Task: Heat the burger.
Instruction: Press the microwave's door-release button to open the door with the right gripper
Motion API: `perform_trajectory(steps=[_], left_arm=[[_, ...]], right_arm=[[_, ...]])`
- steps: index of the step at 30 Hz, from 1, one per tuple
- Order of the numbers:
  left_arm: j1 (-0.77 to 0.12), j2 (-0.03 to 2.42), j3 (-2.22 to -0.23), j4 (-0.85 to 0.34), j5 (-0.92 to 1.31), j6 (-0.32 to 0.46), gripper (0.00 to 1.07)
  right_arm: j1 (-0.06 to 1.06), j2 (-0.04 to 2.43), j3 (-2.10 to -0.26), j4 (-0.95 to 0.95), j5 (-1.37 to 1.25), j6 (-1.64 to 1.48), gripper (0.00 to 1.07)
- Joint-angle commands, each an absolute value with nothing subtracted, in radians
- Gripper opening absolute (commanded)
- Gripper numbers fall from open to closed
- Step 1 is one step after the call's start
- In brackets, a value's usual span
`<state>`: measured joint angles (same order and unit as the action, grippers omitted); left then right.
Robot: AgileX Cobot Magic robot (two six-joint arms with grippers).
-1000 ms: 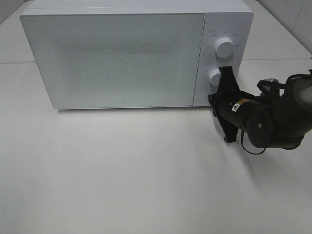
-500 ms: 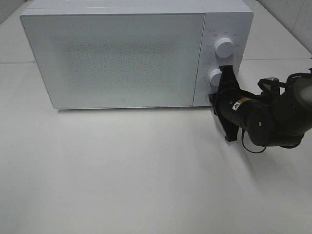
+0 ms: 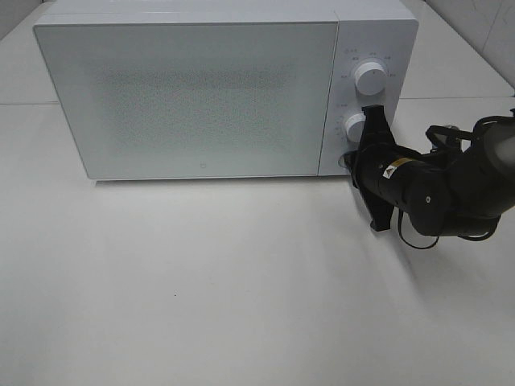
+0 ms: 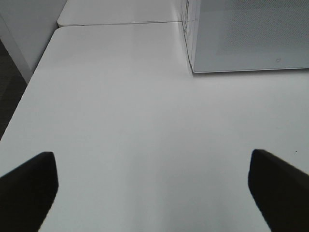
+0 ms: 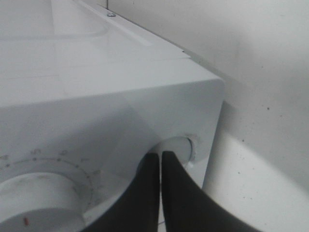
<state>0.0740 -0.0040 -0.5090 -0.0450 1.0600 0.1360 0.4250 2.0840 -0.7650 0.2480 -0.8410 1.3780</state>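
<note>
The burger is out of view; the white microwave [image 3: 201, 96] has its frosted door shut and nothing shows through. My right gripper [image 3: 352, 161] is shut and empty, its tips pressed together against the round recessed button [image 5: 181, 147] at the lower right corner of the control panel, below the lower knob [image 3: 356, 127]. The right wrist view shows the tips [image 5: 158, 157] touching that button, with the lower knob [image 5: 38, 198] beside them. My left gripper [image 4: 154, 174] is open and empty above the bare table, left of the microwave's corner [image 4: 193, 67]; it does not show in the exterior view.
The upper knob [image 3: 369, 78] sits above the lower one on the panel. The white table [image 3: 201, 281] stretches in front of the microwave. The table's left edge [image 4: 29, 82] drops to a dark floor. A cable loops beside my right arm [image 3: 451, 193].
My right arm has edged slightly toward the panel's lower corner. The microwave door stays shut.
</note>
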Motion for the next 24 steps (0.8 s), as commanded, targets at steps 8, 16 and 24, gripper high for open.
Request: perform_trajectory(steps=[8, 16, 24], left_arm=[[0.078, -0.022, -0.506, -0.049, 1.047, 0.13, 1.05], [0.078, -0.022, -0.506, -0.049, 1.047, 0.13, 1.05], [0.078, -0.022, -0.506, -0.049, 1.047, 0.13, 1.05]], right_arm=[[0.396, 2.083, -0.797, 0.23, -0.897, 1.375, 0.0], [0.396, 2.083, -0.808, 0.219, -0.911, 1.389, 0.0], [0.396, 2.083, -0.81, 0.226, -0.955, 1.386, 0.0]])
